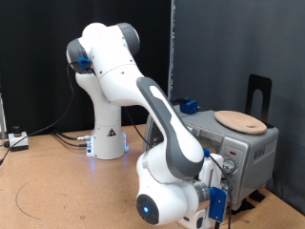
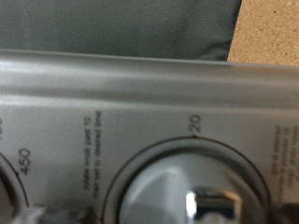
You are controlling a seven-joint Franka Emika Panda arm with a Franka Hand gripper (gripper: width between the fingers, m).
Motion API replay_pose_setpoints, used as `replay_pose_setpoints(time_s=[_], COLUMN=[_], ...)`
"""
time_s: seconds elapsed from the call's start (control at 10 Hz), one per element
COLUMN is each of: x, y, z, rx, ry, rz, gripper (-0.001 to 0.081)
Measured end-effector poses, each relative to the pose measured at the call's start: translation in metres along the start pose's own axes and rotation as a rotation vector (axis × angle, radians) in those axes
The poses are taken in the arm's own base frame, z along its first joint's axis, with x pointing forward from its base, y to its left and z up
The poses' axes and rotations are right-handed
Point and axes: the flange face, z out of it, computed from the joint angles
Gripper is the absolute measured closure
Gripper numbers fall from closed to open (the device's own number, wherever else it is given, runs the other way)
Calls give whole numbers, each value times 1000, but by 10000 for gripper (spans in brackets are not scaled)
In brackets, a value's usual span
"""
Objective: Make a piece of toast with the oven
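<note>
One arm is reaching down at the front panel of the oven [image 1: 238, 143], at the exterior view's lower right. Its gripper is sitting hidden behind the wrist there; jaws are partly open, but whether they are moving cannot be told. Wrist view is showing a timer knob [image 2: 192, 191] close up. Round wooden plate [image 1: 239, 121] is resting on top. Toast is not showing.

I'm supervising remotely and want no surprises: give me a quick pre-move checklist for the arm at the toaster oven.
1. White arm lowered at the small silver boxy toaster oven's front panel: ok.
2. Wrist camera faces a round silver timer knob marked 20: ok.
3. End effector fingers on the knob: cannot tell.
4. Bread slice location: cannot tell, none visible.
5. Round light wooden plate resting on the oven top: ok.
</note>
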Motion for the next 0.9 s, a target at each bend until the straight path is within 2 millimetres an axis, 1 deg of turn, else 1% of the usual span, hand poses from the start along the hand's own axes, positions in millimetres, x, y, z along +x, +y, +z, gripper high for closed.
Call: replay_pose_setpoints(time_s=[0.1, 0.2, 0.3, 0.4, 0.6, 0.7, 0.9], x=[0, 1, 2, 2, 2, 2, -2], y=[0, 0, 3, 3, 3, 3, 2], z=[0, -1, -1, -1, -1, -1, -2], rx=[0, 2, 8, 11, 13, 13, -3], ry=[0, 3, 4, 3, 3, 6, 44], rz=[0, 1, 5, 7, 8, -29, -217], gripper=[433, 616, 616, 707, 707, 707, 707])
